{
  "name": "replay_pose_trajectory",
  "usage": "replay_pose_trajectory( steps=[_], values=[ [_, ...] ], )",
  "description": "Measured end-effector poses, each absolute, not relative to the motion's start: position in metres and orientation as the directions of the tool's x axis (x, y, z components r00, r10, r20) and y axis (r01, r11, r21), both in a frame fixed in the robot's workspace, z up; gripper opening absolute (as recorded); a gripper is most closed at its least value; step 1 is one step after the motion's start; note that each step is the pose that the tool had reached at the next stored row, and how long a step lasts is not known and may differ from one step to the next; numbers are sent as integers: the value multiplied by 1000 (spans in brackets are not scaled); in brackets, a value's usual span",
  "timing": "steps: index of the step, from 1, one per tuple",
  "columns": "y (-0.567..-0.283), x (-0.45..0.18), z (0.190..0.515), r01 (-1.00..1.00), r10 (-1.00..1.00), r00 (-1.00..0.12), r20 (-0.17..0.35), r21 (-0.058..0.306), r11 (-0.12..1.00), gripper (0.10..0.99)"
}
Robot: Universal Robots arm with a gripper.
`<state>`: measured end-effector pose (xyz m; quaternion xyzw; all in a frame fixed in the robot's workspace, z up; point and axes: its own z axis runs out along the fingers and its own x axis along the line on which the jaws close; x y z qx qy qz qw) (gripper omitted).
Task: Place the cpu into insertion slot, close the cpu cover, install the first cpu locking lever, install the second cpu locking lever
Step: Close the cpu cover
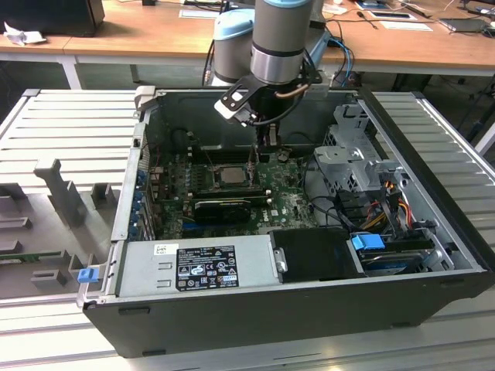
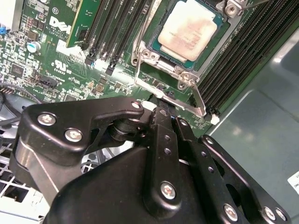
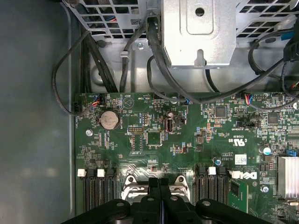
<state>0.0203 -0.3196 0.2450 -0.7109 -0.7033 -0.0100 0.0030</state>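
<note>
**Fig.** Socket area of the green motherboard (image 3: 154, 122) inside an open black computer case (image 1: 271, 325).

(a) The cpu (image 2: 189, 29), a small flat square chip w/ dull silver-grey metal top, lies seated in the square insertion slot (image 1: 213, 178). The slot's pinned centre is hidden beneath it.

(b) The cpu cover (image 2: 145, 55), a thin silvery metal frame plate, stands raised on its hinge at the socket's side, open.

(c) The black two-finger gripper (image 2: 161, 105) has its fingers drawn together w/ no gap, tips just beside the free edge of the raised cpu cover. Nothing is pinched between them.

Handling, as judged: the lever is light, stiff, springy steel, smooth and prob. slippery, so it is best taken at its bent free end, away from the hinge. Chip and pins are fragile, so avoid side load.
</note>
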Motion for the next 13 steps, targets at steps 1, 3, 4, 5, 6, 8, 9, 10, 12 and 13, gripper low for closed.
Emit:
replay_pose_trajectory(
  steps=[1,3,4,5,6,8,9,10,12,13],
  values=[
    [-320,20,245,1000,1000,11,18,10,-11,106],
    [-320,19,245,1000,1000,11,18,10,-11,106],
    [-320,19,245,1000,1000,11,18,10,-11,106],
    [-320,18,245,1000,1000,11,18,10,-11,106],
    [-320,18,245,1000,1000,11,18,10,-11,106],
    [-320,16,245,1000,1000,11,18,10,-11,106],
    [-320,15,245,1000,1000,11,18,10,-11,106],
    [-320,13,245,1000,1000,11,18,10,-11,106],
    [-320,10,245,1000,1000,11,18,10,-11,106],
    [-320,8,245,1000,1000,11,18,10,-11,106]
  ],
)
